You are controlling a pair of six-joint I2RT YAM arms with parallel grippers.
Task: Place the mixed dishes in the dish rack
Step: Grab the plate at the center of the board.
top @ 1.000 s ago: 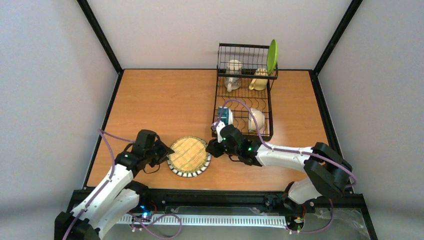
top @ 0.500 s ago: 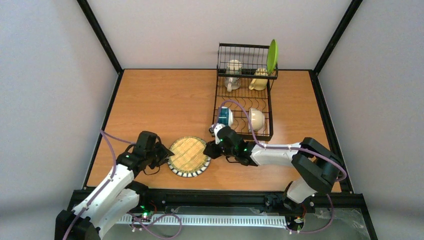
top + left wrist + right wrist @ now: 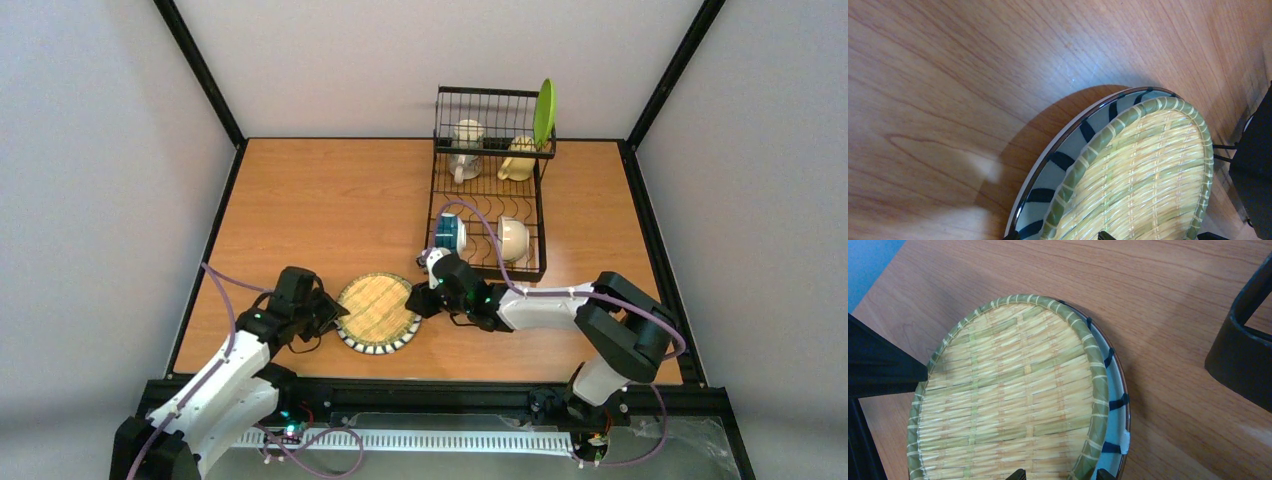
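Top view: striped-rim plate (image 3: 378, 349) lies flat on the table (image 3: 300, 200) near the front edge, well apart from the dish rack (image 3: 488, 195). A woven tray (image 3: 377, 308) sits on it, so only the rim shows. Left gripper (image 3: 333, 313) is at its left edge and right gripper (image 3: 416, 300) at its right edge; jaw gap too small to read here. Rack holds two mugs (image 3: 466, 148) beneath the raised tier, a green plate (image 3: 544, 112) upright at the tier's right end, and a teal-banded cup (image 3: 450, 232) and a bowl (image 3: 513, 238) on the base, with the right arm's cable crossing in front. Left wrist: plate and tray fill the lower right, cut off at the bottom. Only the fingertips (image 3: 1104, 235) peek in, spread apart with nothing clamped; contact with the tray unclear. Right wrist: same story, fingertips (image 3: 1019, 474) stand apart over the tray's near edge, holding nothing. A black curved part (image 3: 1243, 355) is cropped at the right edge, can't identify.
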